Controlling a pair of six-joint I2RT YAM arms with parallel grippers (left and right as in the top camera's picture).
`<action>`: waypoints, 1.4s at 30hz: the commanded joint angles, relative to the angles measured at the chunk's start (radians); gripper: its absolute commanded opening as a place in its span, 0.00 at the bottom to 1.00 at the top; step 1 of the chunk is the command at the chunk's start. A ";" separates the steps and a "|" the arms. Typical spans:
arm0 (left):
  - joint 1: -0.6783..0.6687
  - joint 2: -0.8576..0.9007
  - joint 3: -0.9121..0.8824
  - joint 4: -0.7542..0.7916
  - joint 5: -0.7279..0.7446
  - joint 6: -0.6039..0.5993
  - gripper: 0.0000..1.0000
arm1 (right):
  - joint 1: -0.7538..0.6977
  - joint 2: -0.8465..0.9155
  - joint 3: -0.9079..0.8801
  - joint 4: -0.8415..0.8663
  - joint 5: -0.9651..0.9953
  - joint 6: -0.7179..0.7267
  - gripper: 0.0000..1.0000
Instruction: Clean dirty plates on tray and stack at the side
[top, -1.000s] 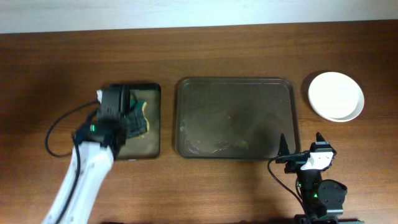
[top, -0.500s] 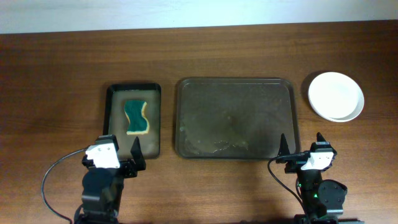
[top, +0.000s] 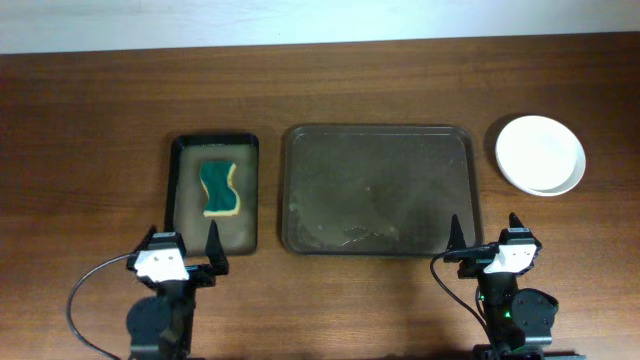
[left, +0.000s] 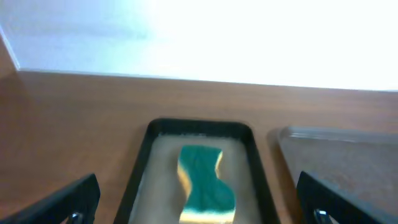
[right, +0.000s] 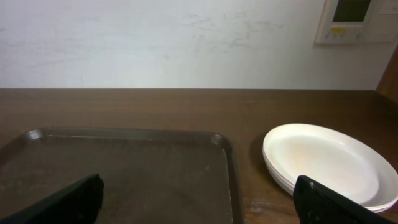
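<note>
Tabletop (top: 90, 100): plates (top: 540, 153) sit stacked right of the tray (top: 380, 190), beyond the right tool (top: 484, 228) (left tool (top: 183, 243) farther); both hang released, empty.

Left tool (top: 183, 243) pulled back off the small black tray (top: 175, 200), now at near edge of the surface (top: 80, 120), sponge (top: 220, 188) uncovered (inside that tray)

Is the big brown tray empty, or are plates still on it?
Empty: the tray holds nothing; the plates sit stacked beside it.

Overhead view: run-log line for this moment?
plates stacked beside tray | tray: no plates | sponge in black tray | left gripper open | right gripper open
</note>
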 joint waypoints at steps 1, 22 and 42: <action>0.011 -0.080 -0.109 0.124 0.072 0.038 0.99 | 0.004 -0.007 -0.005 -0.005 0.005 0.001 0.98; 0.026 -0.140 -0.109 0.011 0.016 0.196 0.99 | 0.004 -0.007 -0.005 -0.005 0.005 0.001 0.98; 0.026 -0.140 -0.110 0.019 -0.076 -0.023 0.99 | 0.004 -0.007 -0.005 -0.005 0.005 0.001 0.98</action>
